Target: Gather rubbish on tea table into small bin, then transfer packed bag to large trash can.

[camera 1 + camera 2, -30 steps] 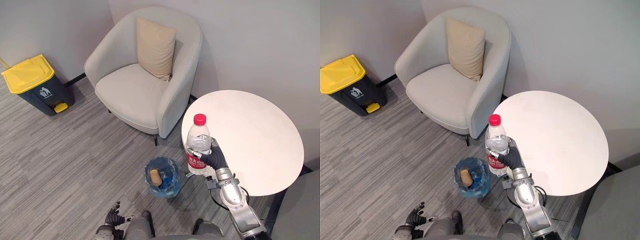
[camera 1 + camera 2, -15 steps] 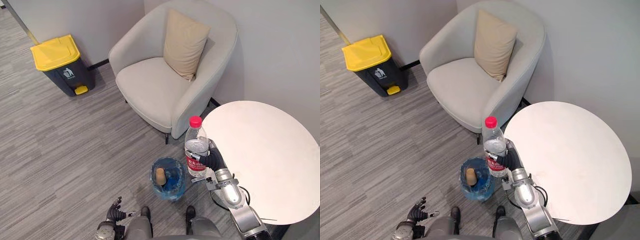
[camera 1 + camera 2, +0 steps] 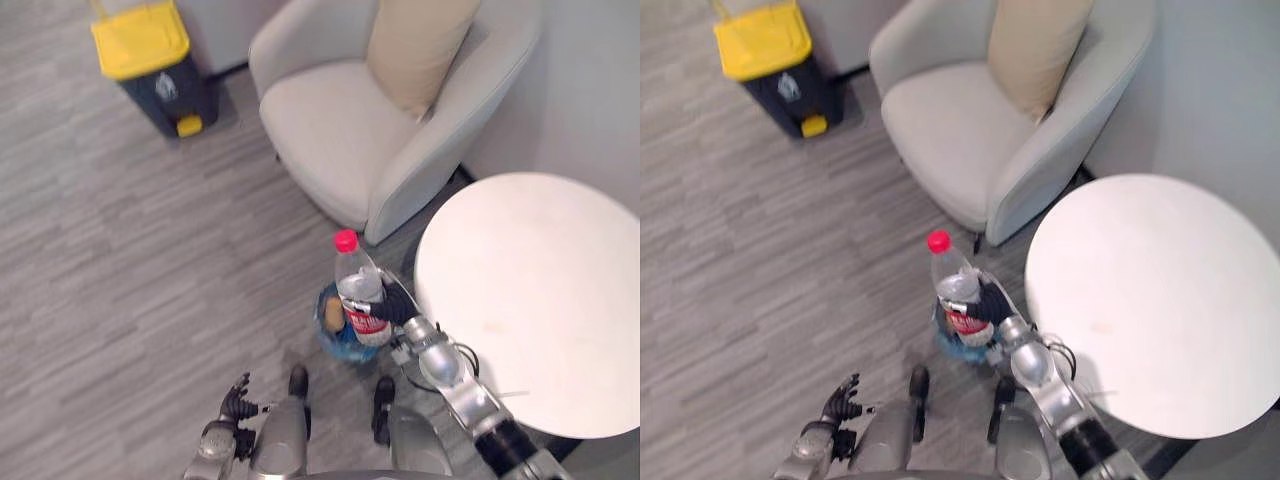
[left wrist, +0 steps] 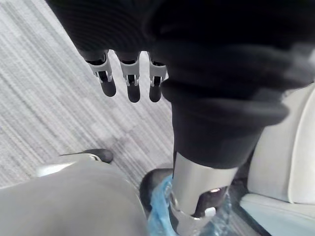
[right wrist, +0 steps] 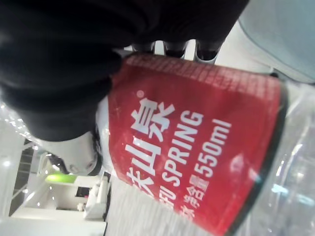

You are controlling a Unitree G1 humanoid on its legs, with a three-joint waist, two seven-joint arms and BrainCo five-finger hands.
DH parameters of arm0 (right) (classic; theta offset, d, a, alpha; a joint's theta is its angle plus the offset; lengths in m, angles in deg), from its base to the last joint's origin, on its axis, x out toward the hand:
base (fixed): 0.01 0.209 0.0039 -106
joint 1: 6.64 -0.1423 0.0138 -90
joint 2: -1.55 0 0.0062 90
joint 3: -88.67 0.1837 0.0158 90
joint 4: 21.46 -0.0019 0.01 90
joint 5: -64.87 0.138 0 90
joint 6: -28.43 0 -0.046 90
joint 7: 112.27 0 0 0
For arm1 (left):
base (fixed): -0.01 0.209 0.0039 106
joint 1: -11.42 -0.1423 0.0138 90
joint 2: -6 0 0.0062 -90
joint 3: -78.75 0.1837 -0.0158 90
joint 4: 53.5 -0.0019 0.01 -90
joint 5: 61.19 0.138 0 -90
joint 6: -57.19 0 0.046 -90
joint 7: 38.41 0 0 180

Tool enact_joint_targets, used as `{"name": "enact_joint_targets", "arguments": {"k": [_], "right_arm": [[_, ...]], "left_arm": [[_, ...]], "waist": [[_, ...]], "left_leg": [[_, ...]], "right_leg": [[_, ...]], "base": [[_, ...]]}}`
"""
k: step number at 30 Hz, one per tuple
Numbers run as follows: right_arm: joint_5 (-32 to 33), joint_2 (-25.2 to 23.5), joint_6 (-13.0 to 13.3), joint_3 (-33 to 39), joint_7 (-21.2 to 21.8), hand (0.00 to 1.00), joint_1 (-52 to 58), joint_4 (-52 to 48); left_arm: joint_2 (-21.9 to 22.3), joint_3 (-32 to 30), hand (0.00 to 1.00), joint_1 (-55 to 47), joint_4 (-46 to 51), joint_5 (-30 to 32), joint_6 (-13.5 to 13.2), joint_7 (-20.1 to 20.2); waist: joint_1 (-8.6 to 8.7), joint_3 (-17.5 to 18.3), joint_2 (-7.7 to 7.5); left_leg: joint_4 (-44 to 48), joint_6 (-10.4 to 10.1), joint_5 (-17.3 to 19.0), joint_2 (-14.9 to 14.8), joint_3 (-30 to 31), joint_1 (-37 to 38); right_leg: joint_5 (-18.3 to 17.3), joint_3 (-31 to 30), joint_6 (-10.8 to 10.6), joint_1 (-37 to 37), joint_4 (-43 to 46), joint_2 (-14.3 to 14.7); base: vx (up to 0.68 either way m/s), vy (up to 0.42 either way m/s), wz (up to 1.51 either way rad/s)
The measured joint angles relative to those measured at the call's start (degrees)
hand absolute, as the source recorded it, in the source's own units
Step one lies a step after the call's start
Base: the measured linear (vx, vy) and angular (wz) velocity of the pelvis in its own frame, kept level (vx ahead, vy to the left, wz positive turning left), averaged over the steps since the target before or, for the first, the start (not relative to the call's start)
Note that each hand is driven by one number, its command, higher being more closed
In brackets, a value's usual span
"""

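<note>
We grip the bottle (image 3: 358, 290) in our curled right hand (image 3: 398, 305) over the bin (image 3: 330, 342), table (image 3: 530, 300) at three o'clock; left hand (image 3: 236, 400) hangs loose-fingered.

Silver-grey arm (image 3: 446, 366), dark ribbed right hand (image 3: 397, 305)

White print on bottle (image 5: 187, 142) label; pictogram on large bin (image 3: 163, 88).
</note>
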State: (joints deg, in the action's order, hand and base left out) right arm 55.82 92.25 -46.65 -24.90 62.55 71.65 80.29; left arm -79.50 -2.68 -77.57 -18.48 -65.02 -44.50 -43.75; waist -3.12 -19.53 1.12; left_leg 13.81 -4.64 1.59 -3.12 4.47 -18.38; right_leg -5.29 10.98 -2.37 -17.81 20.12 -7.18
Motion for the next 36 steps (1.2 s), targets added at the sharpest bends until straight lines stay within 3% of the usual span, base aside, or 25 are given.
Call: {"name": "enact_joint_targets", "arguments": {"k": [2, 8, 16, 22, 31, 32, 36], "right_arm": [[0.0, 0.8, -0.3, 0.0, -0.1, 1.00, -3.2, 2.0], [0.6, 1.6, -1.8, 0.0, -3.0, 1.00, -12.0, 4.6], [0.5, 2.7, -2.9, 2.6, -8.7, 1.00, -23.7, 6.2], [0.7, 5.2, -4.2, 4.6, -11.2, 1.00, -31.0, 12.3], [4.3, 7.1, -4.4, 5.6, -12.2, 1.00, -39.3, 22.2], [4.4, 7.2, -4.4, 5.6, -12.2, 0.00, -39.6, 22.9], [4.5, 7.6, -4.8, 5.7, -12.5, 0.00, -40.3, 25.1]], "left_arm": [[0.0, 0.0, 0.00, 1.3, 0.6, -0.8, 0.0, -0.2], [0.2, -0.2, 0.00, 4.6, 4.0, -3.0, -0.1, -1.4], [3.7, -1.5, 0.00, 12.5, 13.4, -4.6, -1.6, -3.1], [4.5, -3.0, 0.00, 16.4, 16.5, -5.8, -2.7, -3.8], [4.5, -4.2, 0.00, 19.4, 19.3, -8.0, -4.0, -4.7], [4.5, -4.2, 0.00, 19.4, 19.4, -8.0, -4.0, -4.7], [4.5, -4.2, 0.00, 19.4, 19.6, -8.4, -4.4, -4.7]], "waist": [[-1.04, -1.6, -0.05], [-1.17, -4.3, 0.26], [-1.39, -7.6, 0.73], [-3.78, -8.8, 0.71], [-3.93, -9.4, 0.55], [-3.89, -9.4, 0.55], [-3.84, -9.4, 0.54]], "left_leg": [[1.3, 0.1, -0.2, 0.4, -0.1, -3.3], [8.2, 0.5, -0.3, 0.2, -1.5, -15.2], [22.5, 2.0, 2.4, -1.1, -3.7, -35.9], [27.4, 2.0, 2.1, -0.8, -2.9, -45.9], [30.3, 1.5, 1.8, -0.5, -2.1, -54.0], [30.4, 1.5, 1.8, -0.5, -2.1, -54.2], [30.4, 1.4, 1.8, -0.3, -1.8, -54.6]], "right_leg": [[-0.8, 0.1, -0.2, -3.8, 2.9, -0.9], [-1.9, 0.0, 0.1, -15.6, 11.0, -3.0], [-5.2, -0.3, 0.6, -34.5, 24.1, -5.3], [-6.6, -0.2, 1.0, -44.4, 30.2, -6.2], [-8.1, 0.0, 1.0, -52.6, 34.6, -7.2], [-8.1, 0.0, 1.1, -52.7, 34.8, -7.2], [-8.7, 0.2, 1.3, -53.4, 35.4, -7.5]], "base": [[-0.23, 0.009, 0.24], [-0.12, 0.016, 0.10], [-0.09, 0.008, 0.10], [-0.03, -0.027, 0.10], [-0.01, -0.019, 0.06], [-0.01, -0.007, 0.03], [-0.01, -0.008, 0.06]]}}
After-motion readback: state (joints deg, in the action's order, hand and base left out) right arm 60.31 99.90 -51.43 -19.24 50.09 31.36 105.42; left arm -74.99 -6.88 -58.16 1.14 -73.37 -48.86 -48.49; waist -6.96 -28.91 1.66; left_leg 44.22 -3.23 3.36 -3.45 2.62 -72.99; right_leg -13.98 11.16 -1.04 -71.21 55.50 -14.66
